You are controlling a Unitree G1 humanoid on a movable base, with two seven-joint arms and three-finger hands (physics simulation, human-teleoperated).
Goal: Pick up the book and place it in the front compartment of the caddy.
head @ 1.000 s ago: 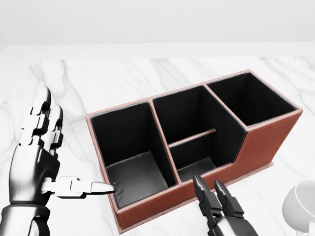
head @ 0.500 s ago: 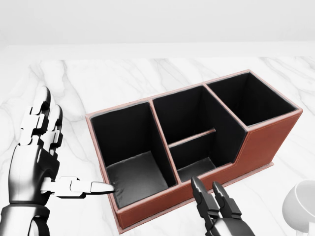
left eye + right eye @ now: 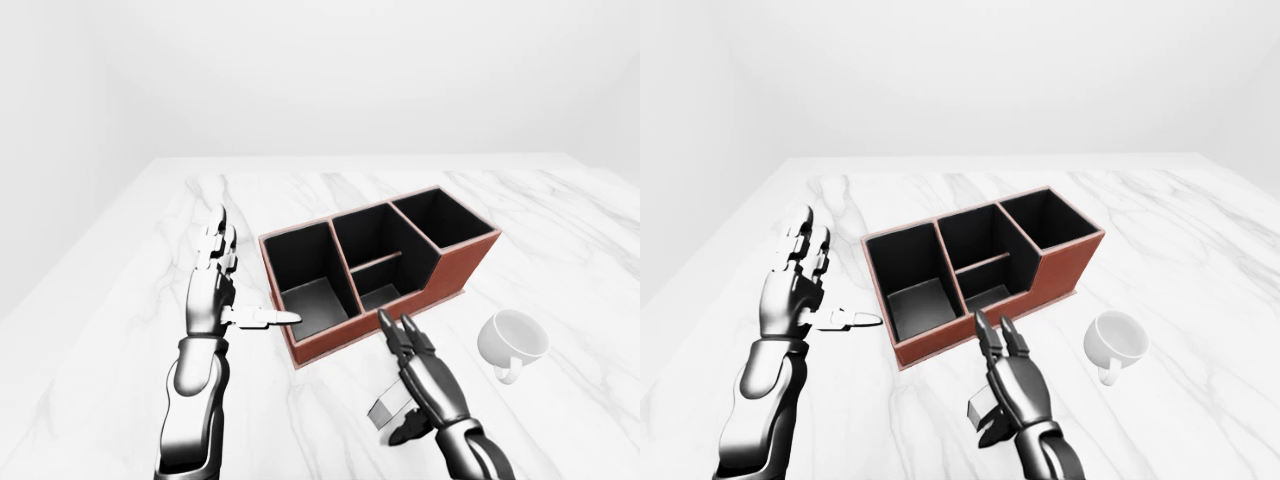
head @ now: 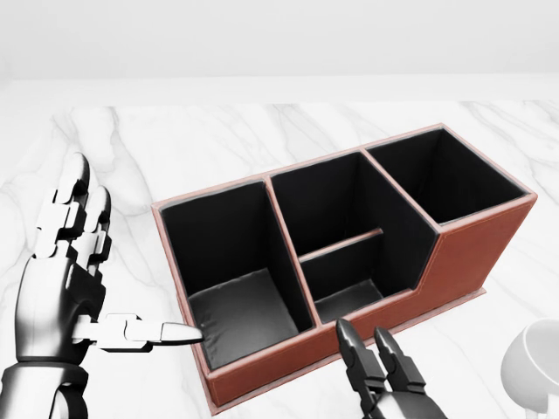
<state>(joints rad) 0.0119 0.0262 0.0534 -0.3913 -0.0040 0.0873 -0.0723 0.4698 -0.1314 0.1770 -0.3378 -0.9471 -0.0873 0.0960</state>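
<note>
On the white marble worktop (image 3: 120,300), in the middle of the left-eye view, the brown leather caddy with black lining (image 3: 455,268) is standing with its long side running from 8 o'clock to 2 o'clock. It has several compartments, and all of them are looking empty; no book is lying in any of them.

The left hand (image 3: 212,290) is hovering just beside the caddy, at 9 o'clock from it, with its fingers stretched upward and the thumb pointing toward the near corner of the box. It is open and is holding nothing.

The right hand (image 3: 1008,385) is hanging at 6 o'clock from the caddy, near its low wall, with two fingers pointing toward the box. Under its palm a small pale thing is showing; it is the book, but I cannot tell whether this hand is gripping it or is only open above it.

A white ceramic mug (image 3: 513,340) is lying on its side at 4 o'clock from the caddy, apart from it.

The book itself is appearing in both eye views, under my right palm. In my judgement the placing is not yet done: bringing the book over the front compartment and lowering it inside is remaining.
</note>
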